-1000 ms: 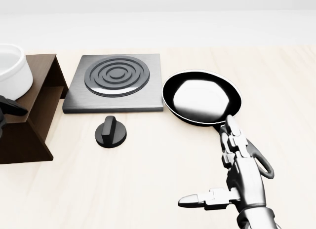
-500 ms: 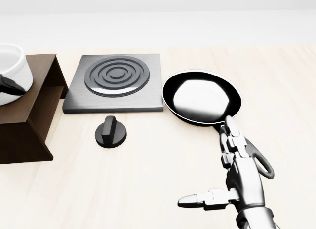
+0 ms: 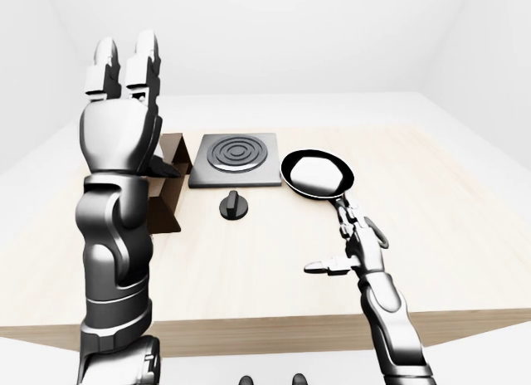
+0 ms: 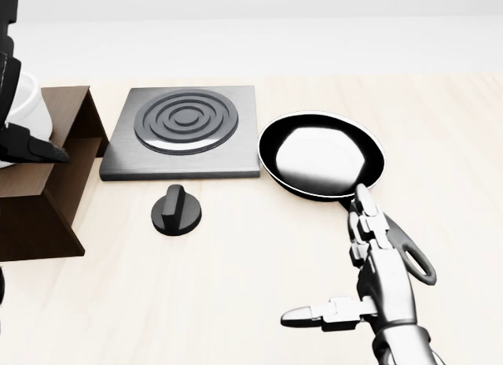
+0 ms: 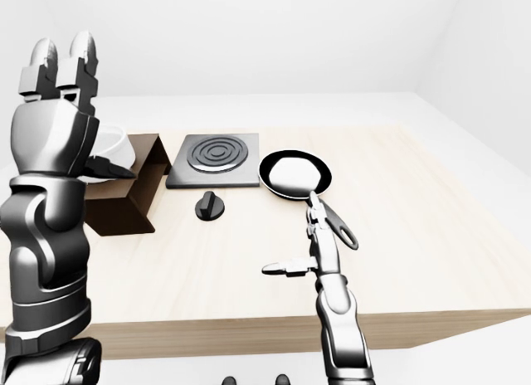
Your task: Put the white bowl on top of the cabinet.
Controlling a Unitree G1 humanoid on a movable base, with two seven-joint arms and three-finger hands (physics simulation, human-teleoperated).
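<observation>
The white bowl (image 4: 33, 107) rests on top of the brown cabinet (image 4: 55, 200) at the left edge of the head view, partly hidden by my left arm. It also shows in the right-eye view (image 5: 114, 146). My left hand (image 3: 124, 70) is open and empty, raised high with its fingers pointing up, above and beside the bowl. My right hand (image 4: 334, 263) is open and empty, low at the right, hovering just over the pan's handle.
A dark hob plate (image 4: 185, 129) lies right of the cabinet, with a black knob (image 4: 176, 210) below it. A black frying pan (image 4: 322, 155) lies right of the hob, handle towards my right hand. The wooden table (image 4: 236, 302) extends rightwards.
My left hand has lifted up, away from the bowl's side. The bowl stays on the cabinet. My right hand has barely moved.
</observation>
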